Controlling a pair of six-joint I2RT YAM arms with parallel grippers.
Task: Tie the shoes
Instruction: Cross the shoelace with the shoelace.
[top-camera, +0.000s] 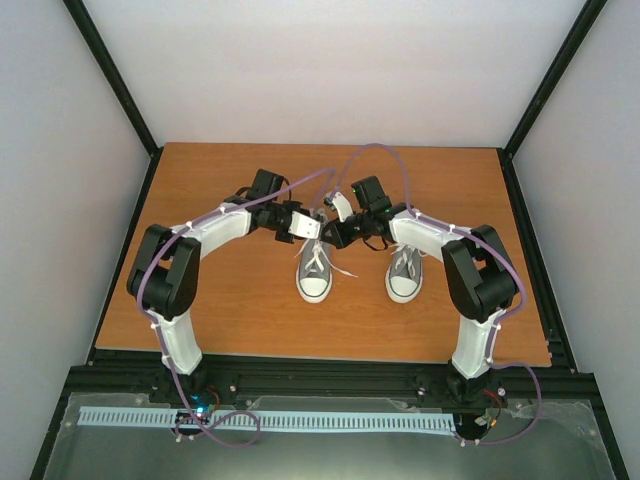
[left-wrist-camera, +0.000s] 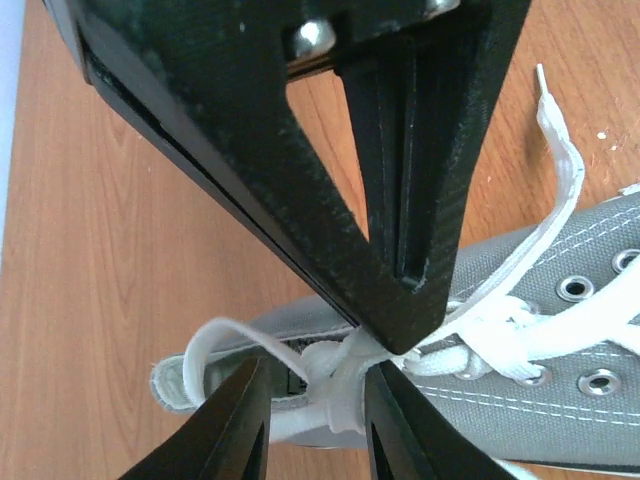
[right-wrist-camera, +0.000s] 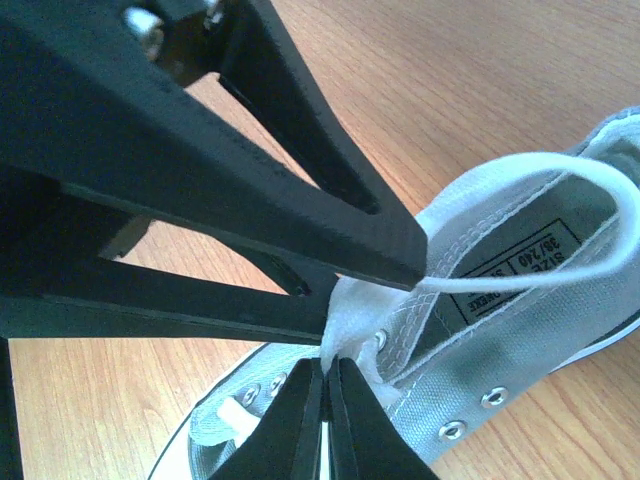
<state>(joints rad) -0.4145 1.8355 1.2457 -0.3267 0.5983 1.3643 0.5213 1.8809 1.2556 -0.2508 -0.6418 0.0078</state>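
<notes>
Two shoes (top-camera: 314, 285) side by side on the table (top-camera: 220, 320), toes toward the arm bases. Both pincers low over the collar end of the left shoe (top-camera: 313, 268). Left pincer (left-wrist-camera: 318, 385) narrowed around a strand of lace (left-wrist-camera: 556, 180) beside the knot; impossible to tell whether truly clamped. Right pincer (right-wrist-camera: 327, 375) closed tight on the lace near the top eyelets. Right shoe (top-camera: 405, 272) untouched. Apparently in the middle of tightening the knot; next, probably a gentle pull outward in opposite directions, without lifting the shoe.

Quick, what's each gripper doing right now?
Left gripper: partly open around the lace knot, grip cannot be told.
Right gripper: shut on the lace loop.
</notes>
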